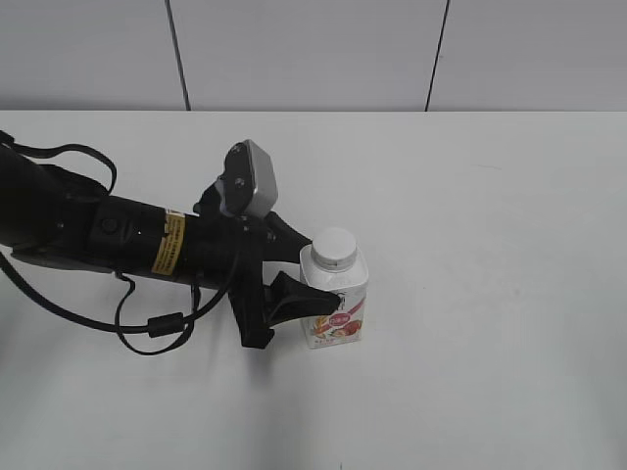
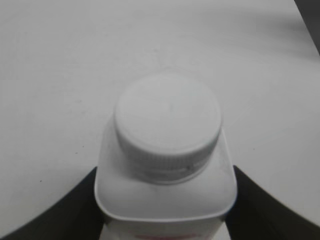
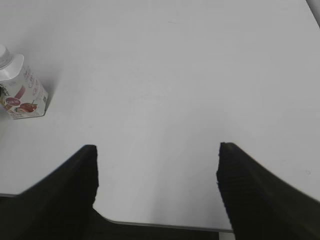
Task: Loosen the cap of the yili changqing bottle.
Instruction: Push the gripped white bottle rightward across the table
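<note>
The yili changqing bottle (image 1: 338, 318) stands upright on the white table, white with a pink-red strawberry label. Its white screw cap (image 1: 334, 247) sits on the neck. My left gripper (image 1: 312, 272) reaches in from the left and is shut on the bottle's body, one black finger on each side, below the shoulders. In the left wrist view the cap (image 2: 167, 122) fills the middle, above the bottle's shoulders (image 2: 165, 197), and my left gripper (image 2: 165, 175) flanks the body. My right gripper (image 3: 157, 150) is open and empty; the bottle (image 3: 22, 95) and cap (image 3: 2, 55) show at its far left.
The white table (image 1: 490, 196) stretches to a grey panelled wall at the back. The left arm's black body and cables (image 1: 98, 235) lie across the table's left side. The table's near edge shows under the right gripper (image 3: 165, 225).
</note>
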Robot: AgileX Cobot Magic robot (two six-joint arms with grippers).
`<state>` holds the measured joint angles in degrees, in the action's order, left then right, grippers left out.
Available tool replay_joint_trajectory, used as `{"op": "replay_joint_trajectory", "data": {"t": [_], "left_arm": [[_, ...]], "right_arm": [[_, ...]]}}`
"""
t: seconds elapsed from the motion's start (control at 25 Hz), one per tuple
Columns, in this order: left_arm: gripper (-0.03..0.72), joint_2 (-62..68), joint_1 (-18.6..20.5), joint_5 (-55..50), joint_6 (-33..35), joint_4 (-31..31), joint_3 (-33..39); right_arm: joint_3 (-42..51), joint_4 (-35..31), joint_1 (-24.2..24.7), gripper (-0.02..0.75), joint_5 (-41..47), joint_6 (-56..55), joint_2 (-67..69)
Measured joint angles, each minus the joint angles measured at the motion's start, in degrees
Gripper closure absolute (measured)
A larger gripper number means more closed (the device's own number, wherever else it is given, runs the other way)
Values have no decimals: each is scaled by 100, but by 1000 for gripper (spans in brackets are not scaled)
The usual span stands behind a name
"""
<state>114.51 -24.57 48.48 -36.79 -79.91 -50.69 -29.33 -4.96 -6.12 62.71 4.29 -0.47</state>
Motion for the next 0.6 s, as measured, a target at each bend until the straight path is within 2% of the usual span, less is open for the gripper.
{"op": "replay_joint_trajectory", "data": {"t": [0.24,0.6], "left_arm": [[259,18,0,0,0,-14,0],[259,28,0,76,0,-216,0]], "right_arm": [[-56,0,0,152,19,-129,228],[-1307,-13,0,152,148,280,2911]]}}
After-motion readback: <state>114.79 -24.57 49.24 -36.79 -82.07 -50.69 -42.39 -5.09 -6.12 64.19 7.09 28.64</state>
